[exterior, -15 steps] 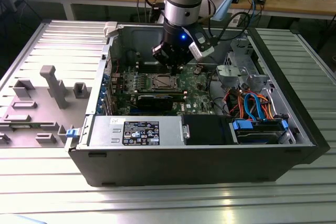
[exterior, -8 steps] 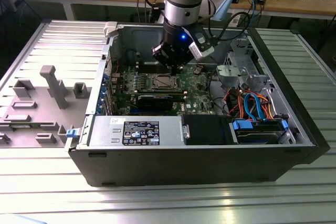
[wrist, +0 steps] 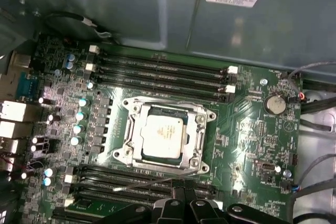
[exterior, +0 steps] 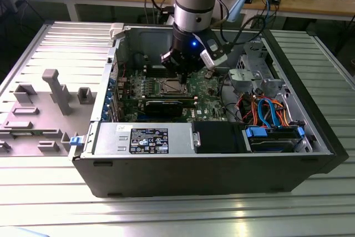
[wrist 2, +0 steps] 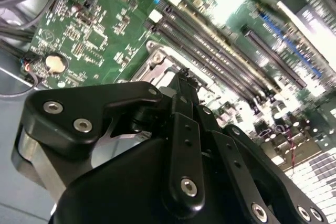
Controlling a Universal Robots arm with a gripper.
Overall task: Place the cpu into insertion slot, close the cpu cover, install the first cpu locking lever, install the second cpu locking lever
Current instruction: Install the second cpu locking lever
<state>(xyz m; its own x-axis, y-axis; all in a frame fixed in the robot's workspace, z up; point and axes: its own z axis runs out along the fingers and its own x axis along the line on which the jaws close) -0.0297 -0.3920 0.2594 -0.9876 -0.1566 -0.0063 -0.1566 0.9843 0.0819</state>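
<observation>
**Arm poised over the socket, cpu seated under its cover**

In the exterior view the arm comes down from above into the open computer case (exterior: 222, 154), its wrist pointing almost straight down at the green motherboard (exterior: 208, 95). The tool (exterior: 186, 70) hangs just above the board, beside the right-hand end of the insertion slot (exterior: 170, 86), without visibly touching anything there. The case lies on its side on a ribbed metal desk (exterior: 50, 192), with a grey fixture plate (exterior: 33, 115) to the exterior view's left of it.

In the first wrist view the cpu (wrist: 163, 134) sits flat inside the insertion slot (wrist: 122, 153), its pale metal top showing through the square window of the cpu cover (wrist: 198, 124), which lies down over it. A thin locking lever (wrist: 142, 184) runs along one side of the socket, between it and a bank of black memory slots (wrist: 163, 69). The tips of the tool (wrist: 181, 199) appear drawn close together and hold nothing, hovering just past that lever.

In the second wrist view the black linkage of the tool (wrist 2: 185, 77) tapers to a narrow point over the socket's metal rim (wrist 2: 157, 56), with a coin cell battery (wrist 2: 54, 63) well apart from it.
</observation>
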